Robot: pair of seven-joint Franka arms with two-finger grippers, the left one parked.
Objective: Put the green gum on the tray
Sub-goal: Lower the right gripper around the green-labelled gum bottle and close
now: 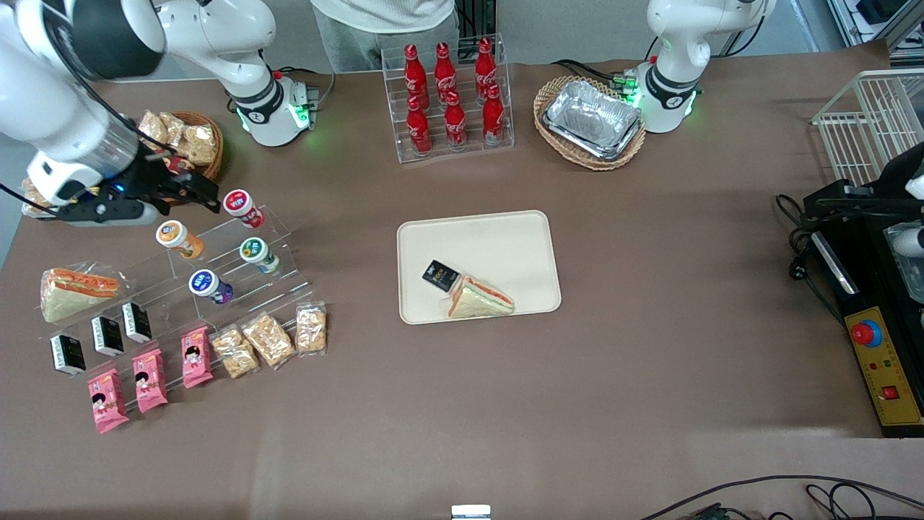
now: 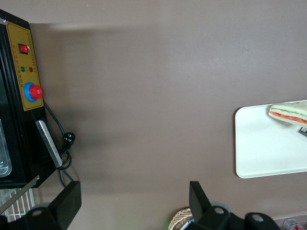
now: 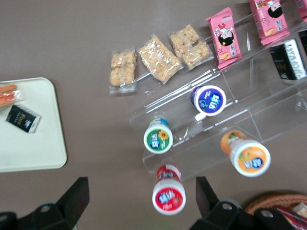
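Note:
The green gum [image 1: 258, 254] is a small white canister with a green lid. It stands on a clear stepped acrylic stand [image 1: 216, 260] toward the working arm's end of the table, and shows in the right wrist view [image 3: 158, 138] too. The cream tray [image 1: 505, 245] lies mid-table and holds a wrapped sandwich [image 1: 478, 297] and a small black packet [image 1: 439, 275]; its corner shows in the right wrist view [image 3: 43, 143]. My right gripper [image 1: 195, 189] is open and empty, hovering above the stand near the red-lidded canister [image 1: 241, 206], which lies between its fingers [image 3: 76, 194] in the wrist view.
Orange-lidded [image 1: 177, 238] and purple-lidded [image 1: 209, 285] canisters share the stand. Pink packets [image 1: 148, 379], cracker bags [image 1: 271, 339], black packets [image 1: 101, 339] and a sandwich [image 1: 72, 289] lie nearby. A cola bottle rack [image 1: 451, 101], foil trays in a wicker basket [image 1: 592, 123], a snack basket [image 1: 188, 141] and a control box [image 1: 873, 347] stand around.

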